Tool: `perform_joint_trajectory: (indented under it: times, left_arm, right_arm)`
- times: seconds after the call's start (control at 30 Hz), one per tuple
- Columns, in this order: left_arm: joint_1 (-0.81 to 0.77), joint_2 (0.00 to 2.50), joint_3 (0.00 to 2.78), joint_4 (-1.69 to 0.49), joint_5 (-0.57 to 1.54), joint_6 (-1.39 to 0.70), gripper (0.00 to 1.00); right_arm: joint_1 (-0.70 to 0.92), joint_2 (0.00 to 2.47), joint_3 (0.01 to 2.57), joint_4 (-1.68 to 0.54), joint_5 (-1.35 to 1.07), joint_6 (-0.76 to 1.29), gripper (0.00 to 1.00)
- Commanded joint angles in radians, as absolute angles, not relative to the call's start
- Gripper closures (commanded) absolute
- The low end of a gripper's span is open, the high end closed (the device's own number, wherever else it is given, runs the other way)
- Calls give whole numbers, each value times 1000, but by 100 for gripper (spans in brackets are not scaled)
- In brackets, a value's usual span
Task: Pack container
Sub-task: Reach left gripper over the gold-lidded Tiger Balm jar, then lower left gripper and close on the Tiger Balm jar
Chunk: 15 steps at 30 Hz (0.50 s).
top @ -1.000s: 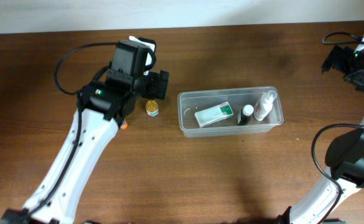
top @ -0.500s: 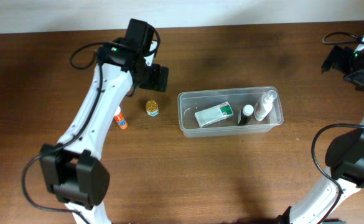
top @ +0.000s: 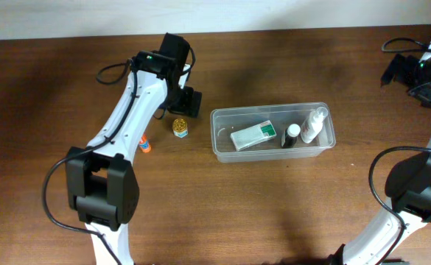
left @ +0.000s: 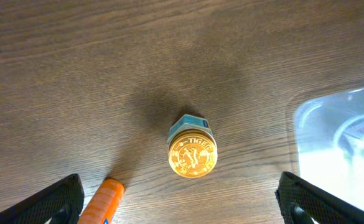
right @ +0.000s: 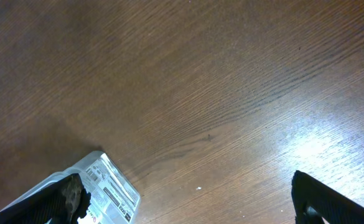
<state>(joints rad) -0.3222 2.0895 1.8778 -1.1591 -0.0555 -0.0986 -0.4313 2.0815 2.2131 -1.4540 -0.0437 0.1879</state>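
The container is a clear tub right of centre. It holds a green-and-white box, a white-capped black bottle and a white spray bottle. A small gold-lidded jar stands on the table left of it. My left gripper is open and empty just above and behind the jar. In the left wrist view the jar sits between and ahead of the open gripper, with the container's corner at the right. My right gripper is open and empty at the far right.
An orange-capped tube lies left of the jar, and its cap shows by the left finger. A clear labelled corner of the container shows by the right gripper's left finger. Cables trail at the top right.
The left arm has swung its elbow rightward. Its gripper stays near the gold-lidded jar. The right arm has not moved.
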Motion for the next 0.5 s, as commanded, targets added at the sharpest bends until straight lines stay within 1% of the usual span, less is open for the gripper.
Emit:
perform_joint_trajectory:
  times: [0.0, 0.17, 0.47]
  left_arm:
    - [-322, 2150, 1892, -1164, -44, -96, 1]
    - [-325, 2205, 1892, -1182, -41, -85, 1]
    - [-325, 2214, 1884, -1204, -28, -85, 1]
  right_arm:
    - [-432, 2086, 2212, -1454, -42, 200, 2]
    - [-432, 2086, 2212, -1454, -42, 200, 2]
    - [-432, 2086, 2212, -1454, -42, 200, 2]
